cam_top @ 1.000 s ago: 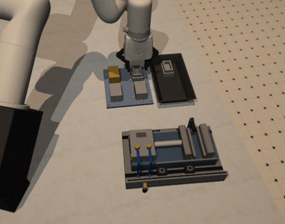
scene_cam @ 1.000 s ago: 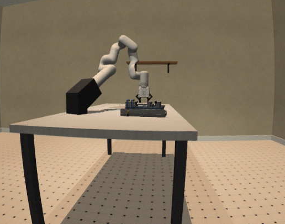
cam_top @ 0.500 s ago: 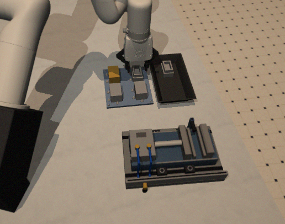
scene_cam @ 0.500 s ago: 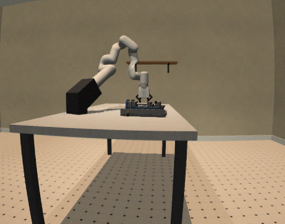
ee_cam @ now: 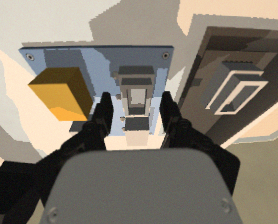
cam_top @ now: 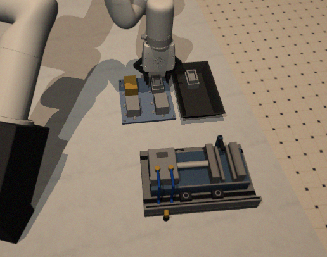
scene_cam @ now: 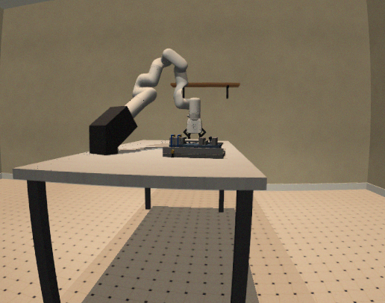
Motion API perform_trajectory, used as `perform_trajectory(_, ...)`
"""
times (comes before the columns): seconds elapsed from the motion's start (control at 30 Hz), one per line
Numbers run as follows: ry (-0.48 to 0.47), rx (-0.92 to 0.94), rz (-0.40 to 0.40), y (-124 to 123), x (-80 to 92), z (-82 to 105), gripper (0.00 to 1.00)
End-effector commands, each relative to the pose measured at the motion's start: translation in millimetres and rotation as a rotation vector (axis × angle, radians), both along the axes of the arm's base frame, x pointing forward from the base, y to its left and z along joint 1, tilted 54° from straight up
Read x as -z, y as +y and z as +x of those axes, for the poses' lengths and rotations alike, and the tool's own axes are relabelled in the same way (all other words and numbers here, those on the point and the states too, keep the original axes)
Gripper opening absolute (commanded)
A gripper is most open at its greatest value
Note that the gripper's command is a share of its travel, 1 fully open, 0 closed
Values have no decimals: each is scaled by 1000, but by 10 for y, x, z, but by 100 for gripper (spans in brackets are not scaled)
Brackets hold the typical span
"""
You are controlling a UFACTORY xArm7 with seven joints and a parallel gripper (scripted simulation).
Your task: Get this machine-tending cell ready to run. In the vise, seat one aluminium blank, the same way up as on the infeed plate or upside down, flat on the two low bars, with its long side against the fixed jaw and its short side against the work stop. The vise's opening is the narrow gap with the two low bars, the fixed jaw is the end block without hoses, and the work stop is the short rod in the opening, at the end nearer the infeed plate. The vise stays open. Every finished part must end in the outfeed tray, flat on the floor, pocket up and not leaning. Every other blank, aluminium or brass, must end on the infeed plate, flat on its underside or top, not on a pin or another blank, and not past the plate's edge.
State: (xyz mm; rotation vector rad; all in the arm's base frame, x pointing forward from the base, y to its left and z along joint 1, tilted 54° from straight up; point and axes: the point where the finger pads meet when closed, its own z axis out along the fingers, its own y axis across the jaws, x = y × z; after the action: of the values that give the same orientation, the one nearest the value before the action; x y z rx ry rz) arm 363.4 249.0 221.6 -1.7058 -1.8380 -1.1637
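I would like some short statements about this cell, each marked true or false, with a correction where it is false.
1. One finished part lies in the outfeed tray. True.
2. The vise opening already holds a blank. False: only the low bars and the work stop show there.
3. The tool is open, its fingers either side of a pocketed part on the infeed plate. True.
4. The brass blank sits in the tray. False: it is on the infeed plate.

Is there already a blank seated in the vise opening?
No: in the top view the vise opening shows only its two low bars, and both aluminium blanks sit on the infeed plate.
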Motion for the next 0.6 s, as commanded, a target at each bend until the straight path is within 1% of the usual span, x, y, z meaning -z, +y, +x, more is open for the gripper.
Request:
perform_trajectory(0.0, -1, 2, 2, 5, 0, 13, 69)
perform_trajectory(0.57, -1, 2, 2, 27, 17, 21, 69)
